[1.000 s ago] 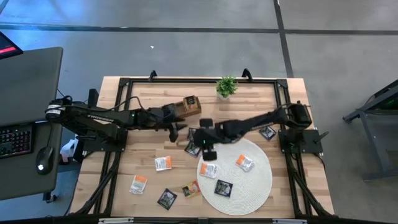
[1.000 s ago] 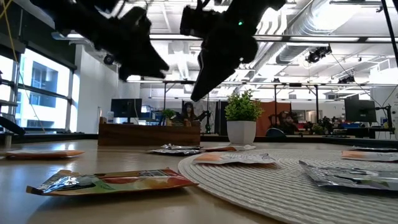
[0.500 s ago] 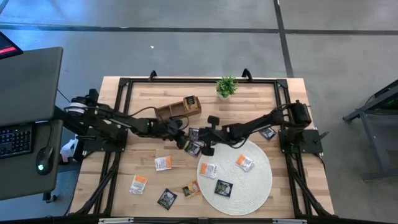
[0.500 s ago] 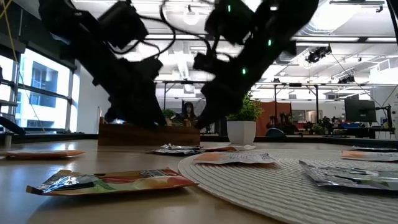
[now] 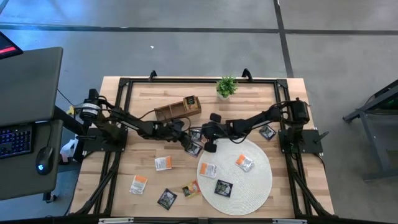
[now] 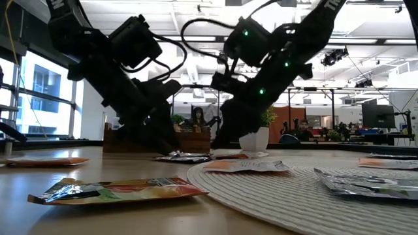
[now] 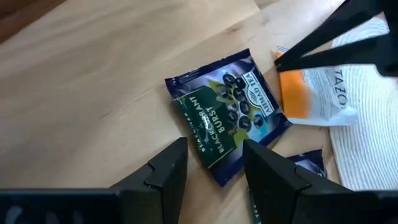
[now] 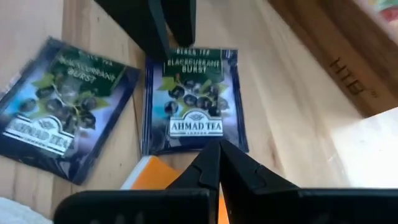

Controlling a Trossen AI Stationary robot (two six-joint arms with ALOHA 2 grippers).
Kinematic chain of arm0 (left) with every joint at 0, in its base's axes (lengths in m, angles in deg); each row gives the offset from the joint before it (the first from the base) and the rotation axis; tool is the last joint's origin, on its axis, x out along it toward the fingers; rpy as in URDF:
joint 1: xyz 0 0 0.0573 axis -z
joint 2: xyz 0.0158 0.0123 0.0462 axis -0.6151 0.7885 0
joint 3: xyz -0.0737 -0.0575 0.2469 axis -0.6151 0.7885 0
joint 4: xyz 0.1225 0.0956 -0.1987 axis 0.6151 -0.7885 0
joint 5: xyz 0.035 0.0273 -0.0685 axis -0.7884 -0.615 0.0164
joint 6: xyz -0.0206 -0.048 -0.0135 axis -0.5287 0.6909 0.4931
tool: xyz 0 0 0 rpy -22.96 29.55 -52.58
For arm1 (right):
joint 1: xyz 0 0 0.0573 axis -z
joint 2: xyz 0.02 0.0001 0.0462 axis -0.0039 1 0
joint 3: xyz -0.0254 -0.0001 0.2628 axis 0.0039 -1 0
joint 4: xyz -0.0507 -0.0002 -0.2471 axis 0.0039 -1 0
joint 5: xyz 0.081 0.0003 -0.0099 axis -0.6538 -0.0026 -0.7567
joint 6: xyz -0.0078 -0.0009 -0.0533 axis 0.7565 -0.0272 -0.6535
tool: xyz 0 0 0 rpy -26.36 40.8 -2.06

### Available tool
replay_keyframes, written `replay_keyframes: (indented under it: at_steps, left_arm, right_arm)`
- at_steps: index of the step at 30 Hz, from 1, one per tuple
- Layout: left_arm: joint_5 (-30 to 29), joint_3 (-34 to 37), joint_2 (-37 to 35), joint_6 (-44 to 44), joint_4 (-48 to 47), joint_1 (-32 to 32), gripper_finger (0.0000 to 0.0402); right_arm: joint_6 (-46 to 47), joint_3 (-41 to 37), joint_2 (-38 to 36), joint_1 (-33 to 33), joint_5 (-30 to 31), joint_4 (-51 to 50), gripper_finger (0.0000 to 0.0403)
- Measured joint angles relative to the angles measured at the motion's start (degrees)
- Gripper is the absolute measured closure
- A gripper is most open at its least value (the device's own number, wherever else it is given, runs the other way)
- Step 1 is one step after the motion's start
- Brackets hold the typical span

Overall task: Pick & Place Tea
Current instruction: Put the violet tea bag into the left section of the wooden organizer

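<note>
Pale wooden table (image 5: 143, 183) filled the overhead view, with a round woven mat (image 5: 258, 177) at about five o'clock. Tea sachets (image 5: 163, 163) lay scattered across the table and mat. A wooden compartment tray (image 5: 177, 109) sat near eleven o'clock from the centre, with a sachet visibly in it, so by appearances the sorting had barely begun and nearly all the packets were left to move.

Both arms met at the table's middle. The left gripper (image 7: 214, 171) hovered with fingers parted over a black blackcurrant sachet (image 7: 227, 115), not grasping it. The right gripper (image 8: 217, 163) was clenched, its fingertips pressed together at the edge of a white-and-orange sachet (image 8: 152, 174), beside the same black blackcurrant sachet; whether it truly held the packet was unclear.

Compared with a second earlier, both arms had dropped from above the table down to the cluster of packets, and the right gripper's fingers had closed.
</note>
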Motion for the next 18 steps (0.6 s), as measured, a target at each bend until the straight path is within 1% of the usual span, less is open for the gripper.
replay_keyframes:
  at_steps: [6,13,15,18]
  left_arm:
    - [-0.01,0.01,0.06,0.16,1.09,0.00,0.0245]
    - [0.18,0.03,0.09,-1.34,2.41,0.00,0.0246]
    - [0.16,0.04,0.09,-2.85,2.36,0.00,0.0251]
    - [-0.56,0.04,0.09,-3.89,2.47,0.00,0.0278]
  right_arm:
    - [-0.06,-0.09,1.89,0.22,-1.17,2.97,0.0401]
    - [0.11,0.06,2.87,0.26,-1.77,3.78,0.0402]
    - [0.20,0.08,3.24,0.28,-1.99,4.34,0.0402]
    - [0.05,0.08,3.27,0.26,-2.16,4.34,0.0402]
